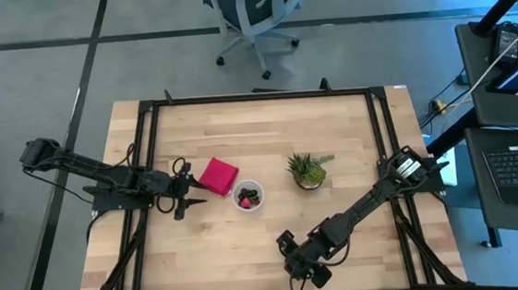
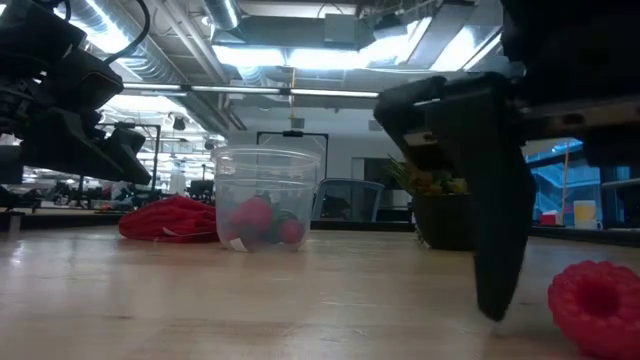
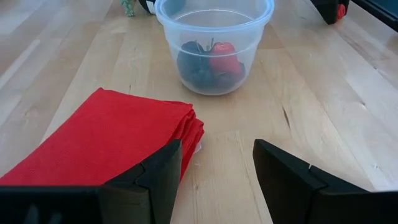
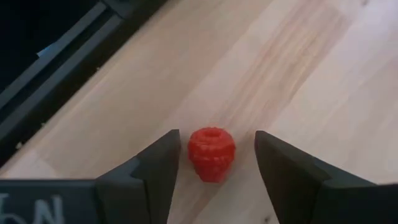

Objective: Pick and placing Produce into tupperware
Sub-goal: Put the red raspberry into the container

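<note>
The right end effector (image 4: pixel 214 171) sits low over the worktop (image 1: pixel 351 138) near its front edge, at about five o'clock from the tupperware (image 1: pixel 248 196) in the high view. Its two dark fingers (image 4: pixel 152 171) stand apart on either side of a bright red raspberry (image 4: pixel 212 153) lying on the wood. A gap shows on both sides of the berry, so nothing is gripped. In the low view one finger tip (image 2: pixel 497 290) comes down to the wood just beside the raspberry (image 2: pixel 598 306).

The left end effector (image 3: pixel 214 177) hovers at about nine o'clock from the tupperware, with its fingers partly open and nothing between them. One finger is just above the edge of a folded red cloth (image 3: pixel 109 140), which lies at about ten o'clock from the tupperware.

The tupperware stands upright near the middle of the worktop and holds several pieces of produce (image 3: pixel 211 62), some red and some dark. A spiky green potted plant (image 1: pixel 308 170) stands at about two o'clock from it, apart from it.

Beyond the worktop's far edge, an office chair (image 1: pixel 253 6) stands on the floor.
</note>
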Action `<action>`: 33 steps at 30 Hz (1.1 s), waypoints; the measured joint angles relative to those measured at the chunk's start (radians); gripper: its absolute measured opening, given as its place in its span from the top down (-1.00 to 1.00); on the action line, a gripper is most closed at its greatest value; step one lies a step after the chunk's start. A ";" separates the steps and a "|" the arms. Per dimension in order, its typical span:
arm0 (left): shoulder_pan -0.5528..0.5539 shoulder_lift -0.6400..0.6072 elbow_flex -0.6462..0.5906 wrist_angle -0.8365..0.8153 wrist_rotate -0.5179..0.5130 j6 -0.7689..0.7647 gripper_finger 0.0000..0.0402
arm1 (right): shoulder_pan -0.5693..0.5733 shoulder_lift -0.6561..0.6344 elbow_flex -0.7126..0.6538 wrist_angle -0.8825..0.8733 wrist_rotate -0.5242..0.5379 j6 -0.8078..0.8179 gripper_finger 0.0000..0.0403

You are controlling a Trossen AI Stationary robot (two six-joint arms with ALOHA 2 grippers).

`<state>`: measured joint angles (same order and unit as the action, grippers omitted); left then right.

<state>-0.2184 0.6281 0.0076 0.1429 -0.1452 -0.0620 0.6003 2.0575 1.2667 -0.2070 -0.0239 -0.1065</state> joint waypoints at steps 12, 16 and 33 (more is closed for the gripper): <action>0.000 0.000 0.000 0.000 0.000 0.001 0.04 | 0.000 -0.002 0.002 -0.042 0.003 0.049 0.45; 0.000 0.000 0.000 0.000 0.000 0.001 0.04 | 0.000 -0.003 0.002 -0.042 0.003 0.047 0.53; 0.000 0.000 0.000 0.000 0.000 -0.006 0.04 | -0.137 -0.125 0.100 -0.225 0.011 -0.035 0.52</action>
<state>-0.2184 0.6280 0.0078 0.1429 -0.1452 -0.0684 0.4632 1.9329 1.3672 -0.4322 -0.0128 -0.1415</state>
